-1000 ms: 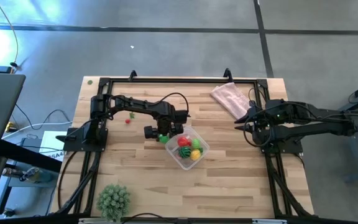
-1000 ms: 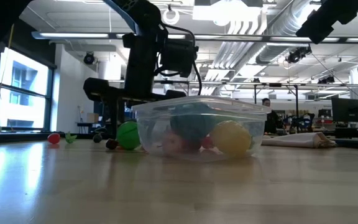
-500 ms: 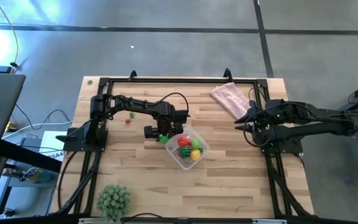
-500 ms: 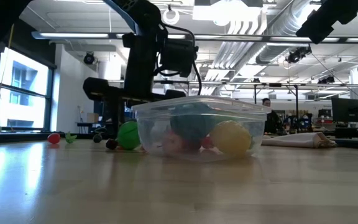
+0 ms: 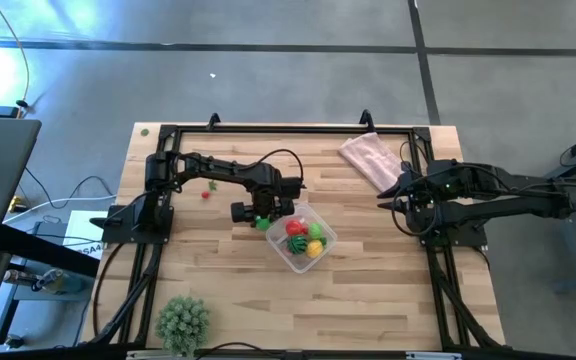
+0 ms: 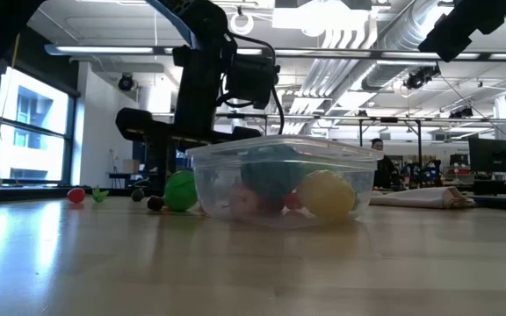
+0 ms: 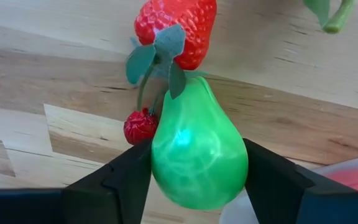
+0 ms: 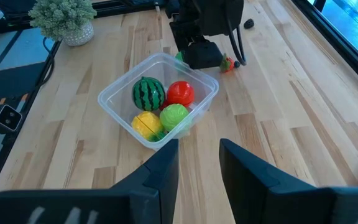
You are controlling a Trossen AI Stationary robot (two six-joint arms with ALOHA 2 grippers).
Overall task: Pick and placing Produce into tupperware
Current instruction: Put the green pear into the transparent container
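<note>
The job is sitting around halfway, judging by what is lying where. The clear tupperware (image 8: 158,96) near the table's middle is already holding at least five pieces: a striped toy watermelon (image 8: 148,93), a red tomato-like ball (image 8: 180,93), a small red piece beside it, a yellow piece (image 8: 145,125) and a light-green ball (image 8: 174,116). The left gripper (image 7: 197,180) is working just beside the container's far-left corner, its two fingers pinching a glossy green pear (image 7: 197,152) that is resting low over the wood. Touching or just behind the pear, a red strawberry (image 7: 176,28) with a green leaf and a small red raspberry-like berry (image 7: 141,126) are waiting on the table, and farther off a little red piece (image 5: 206,193) and a green scrap (image 5: 212,184) are lying by the left arm. The right gripper (image 8: 199,165) is idling at the table's right side, fingers held slightly apart and carrying nothing. So roughly five items appear left.
</note>
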